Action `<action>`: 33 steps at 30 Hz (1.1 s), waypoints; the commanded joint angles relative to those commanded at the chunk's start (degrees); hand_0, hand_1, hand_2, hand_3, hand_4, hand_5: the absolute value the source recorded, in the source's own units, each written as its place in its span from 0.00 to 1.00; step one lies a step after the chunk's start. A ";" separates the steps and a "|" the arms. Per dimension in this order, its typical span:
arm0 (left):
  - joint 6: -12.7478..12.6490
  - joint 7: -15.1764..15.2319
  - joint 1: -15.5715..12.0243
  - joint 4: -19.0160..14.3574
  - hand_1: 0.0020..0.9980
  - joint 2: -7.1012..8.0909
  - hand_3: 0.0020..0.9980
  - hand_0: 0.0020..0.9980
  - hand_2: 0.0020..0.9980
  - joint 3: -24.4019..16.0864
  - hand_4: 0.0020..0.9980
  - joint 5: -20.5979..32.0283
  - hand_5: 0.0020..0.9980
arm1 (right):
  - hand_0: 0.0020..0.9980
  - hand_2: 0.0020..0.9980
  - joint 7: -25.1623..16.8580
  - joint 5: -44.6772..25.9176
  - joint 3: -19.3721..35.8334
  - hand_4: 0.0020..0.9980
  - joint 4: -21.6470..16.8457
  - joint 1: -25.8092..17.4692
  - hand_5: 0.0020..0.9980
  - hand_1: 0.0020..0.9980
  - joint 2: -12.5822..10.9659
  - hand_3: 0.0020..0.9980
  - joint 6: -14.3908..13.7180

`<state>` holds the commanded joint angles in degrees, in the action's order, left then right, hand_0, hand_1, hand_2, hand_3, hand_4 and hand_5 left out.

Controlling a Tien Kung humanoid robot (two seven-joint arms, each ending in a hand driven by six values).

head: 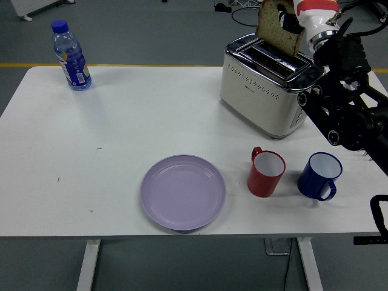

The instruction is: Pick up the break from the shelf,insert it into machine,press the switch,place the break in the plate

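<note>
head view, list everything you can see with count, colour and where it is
table: 1, white, fills most of the view
toaster: 1, cream with a shiny metal top, far right of the table
bread slice: 1, brown, held in the air above the toaster's slots
plate: 1, pale purple, near the front edge at centre
red mug: 1, red outside and white inside, right of the plate
blue mug: 1, blue outside and white inside, right of the red mug
water bottle: 1, clear with blue cap and label, far left corner
cables: several, black, on the grey floor beyond the table
right hand: 1, white with an orange band, on a black arm, gripping the bread slice
</note>
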<state>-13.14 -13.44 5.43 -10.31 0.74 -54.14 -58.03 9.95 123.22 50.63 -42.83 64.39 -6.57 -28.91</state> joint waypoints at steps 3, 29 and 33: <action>0.04 -0.07 -0.15 0.00 0.45 -0.02 0.51 0.62 0.45 -0.27 0.26 -0.38 0.81 | 0.16 0.37 0.60 -0.87 -0.03 0.50 -5.08 -0.60 0.00 0.28 -2.01 0.45 -0.64; 0.17 0.19 -0.15 0.00 0.45 -0.02 0.51 0.62 0.45 -1.08 0.26 -0.56 0.82 | 0.12 0.35 12.20 -53.78 -16.19 0.49 -45.08 -7.01 0.00 0.24 -15.35 0.43 17.68; 0.16 0.18 -0.10 0.00 0.45 -0.04 0.51 0.62 0.45 -1.11 0.25 -0.49 0.82 | 0.11 0.35 13.52 -63.32 -20.19 0.47 -44.88 -7.23 0.00 0.25 -15.64 0.43 20.09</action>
<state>-12.98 -13.26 5.33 -10.31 0.70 -55.26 -58.52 23.47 59.90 30.44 -87.71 57.16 -22.20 -8.81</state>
